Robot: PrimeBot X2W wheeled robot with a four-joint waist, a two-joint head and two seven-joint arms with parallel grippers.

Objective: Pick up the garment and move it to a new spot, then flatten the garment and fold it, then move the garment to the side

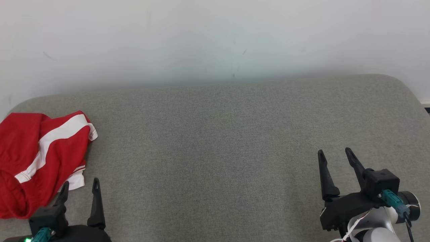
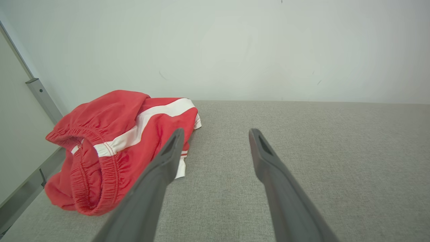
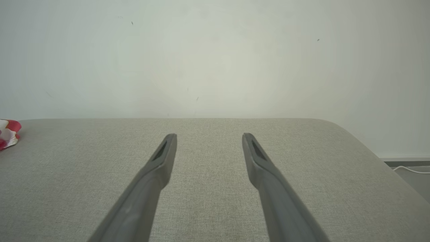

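Note:
The garment (image 1: 37, 158) is a pair of red shorts with white stripes, lying crumpled at the left edge of the grey padded surface (image 1: 215, 141). In the left wrist view the garment (image 2: 111, 148) shows its elastic waistband toward me. My left gripper (image 1: 80, 186) stands open just right of and below the garment, nothing between its fingers (image 2: 168, 158). My right gripper (image 1: 334, 154) is open too, far off at the lower right over bare fabric. A sliver of the garment (image 3: 8, 132) appears at the left border of the right wrist view.
A white wall (image 1: 215, 40) rises directly behind the surface. A grey metal rail (image 2: 42, 97) runs along the surface's left side. The surface rounds off at its right corner (image 3: 352, 134), with floor and a white cable (image 3: 411, 170) beyond.

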